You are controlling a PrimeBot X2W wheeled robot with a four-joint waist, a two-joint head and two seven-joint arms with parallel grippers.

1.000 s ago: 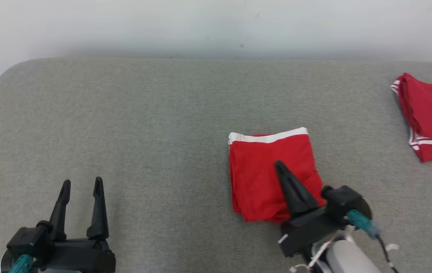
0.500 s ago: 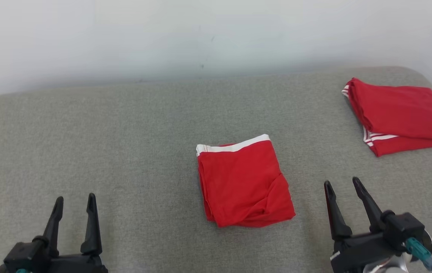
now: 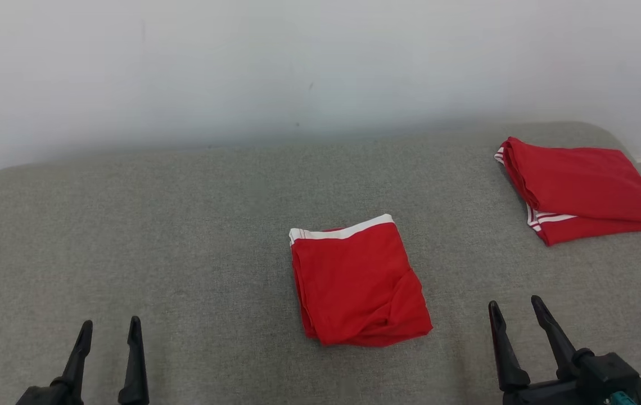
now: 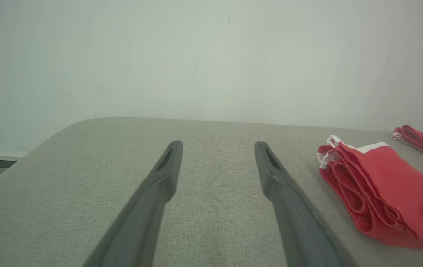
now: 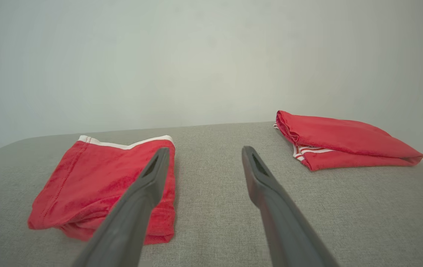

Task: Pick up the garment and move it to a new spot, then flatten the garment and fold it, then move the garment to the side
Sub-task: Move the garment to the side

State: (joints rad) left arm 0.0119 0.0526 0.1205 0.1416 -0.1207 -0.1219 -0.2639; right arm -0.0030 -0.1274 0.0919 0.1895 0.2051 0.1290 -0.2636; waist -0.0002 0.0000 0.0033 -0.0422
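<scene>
Both spread and empty, the left claw point(image 3: 111, 322) idles while the right claw point(image 3: 514, 302) has just released the folded garment point(image 3: 354, 281) mid grey pad point(image 3: 185, 225), so only shifting it aside seems left

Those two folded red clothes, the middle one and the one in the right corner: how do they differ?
The middle garment has one broad white band along its far edge; the corner garment shows thin white stripes at its left edge. The middle garment is rumpled at its near right corner; the corner garment lies smoother. Both are red, folded, and lie free on the grey surface.
</scene>
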